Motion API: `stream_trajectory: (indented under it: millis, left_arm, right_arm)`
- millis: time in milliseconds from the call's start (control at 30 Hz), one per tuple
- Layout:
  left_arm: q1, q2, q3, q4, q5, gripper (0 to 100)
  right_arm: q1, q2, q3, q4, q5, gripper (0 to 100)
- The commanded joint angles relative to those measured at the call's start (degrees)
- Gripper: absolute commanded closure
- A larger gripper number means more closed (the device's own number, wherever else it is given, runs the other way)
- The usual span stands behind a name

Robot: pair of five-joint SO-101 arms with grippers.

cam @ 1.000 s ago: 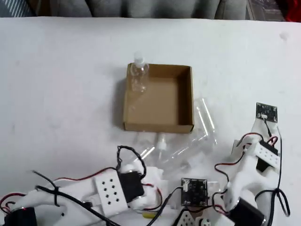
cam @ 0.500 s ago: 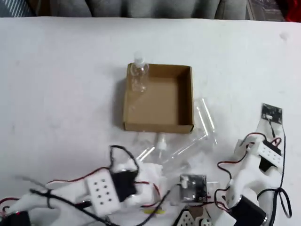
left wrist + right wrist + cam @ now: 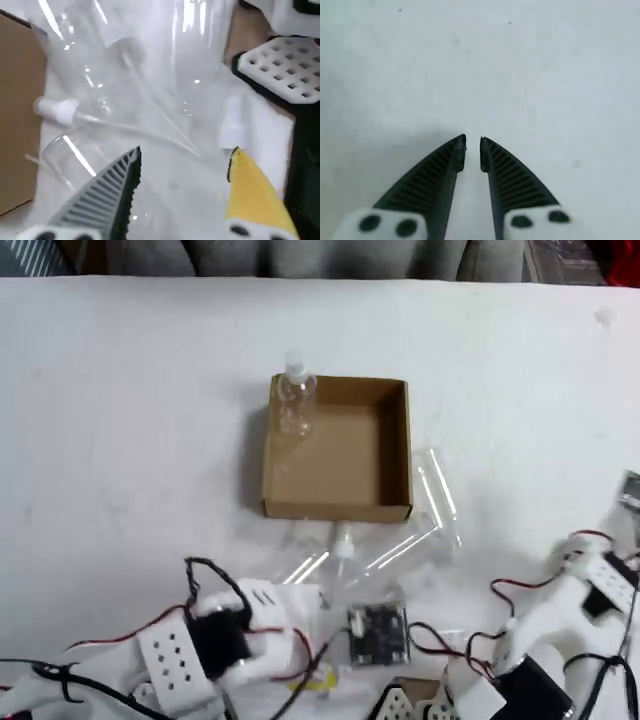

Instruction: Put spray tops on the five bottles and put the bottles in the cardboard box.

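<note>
The cardboard box (image 3: pixel 335 450) sits open mid-table, with one capped clear bottle (image 3: pixel 296 395) upright in its far left corner. Several clear bottles (image 3: pixel 437 487) lie jumbled on the table in front of the box and to its right. Among them lies a white spray top (image 3: pixel 345 540) with its dip tube. My left gripper (image 3: pixel 185 152) is open just above this pile, its grey and yellow fingers on either side of a lying bottle (image 3: pixel 165 90) and a spray top (image 3: pixel 57 107). My right gripper (image 3: pixel 472 150) is shut on nothing over bare white table.
The left arm (image 3: pixel 200 650) lies along the near edge at the left. At the near right edge is the right arm (image 3: pixel 575 600). The box wall (image 3: pixel 17 100) stands close beside the pile. A white cloth covers the table (image 3: pixel 130 440).
The left arm has pulled back to the left along the near edge. The right arm has swung right, toward the table's right edge. Box and bottles have not moved.
</note>
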Motion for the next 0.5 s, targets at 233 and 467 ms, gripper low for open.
stream_trajectory:
  millis: [233, 467]
  left_arm:
    - [8.31, -1.45, 3.52, -3.34, 0.26, 74]
    - [8.31, -1.36, 5.19, -6.24, 0.26, 74]
  right_arm:
    - [10.07, 18.07, -25.85, 2.68, 1.93, 97.1]
    - [11.56, 31.08, -46.15, 13.23, 2.29, 97.1]
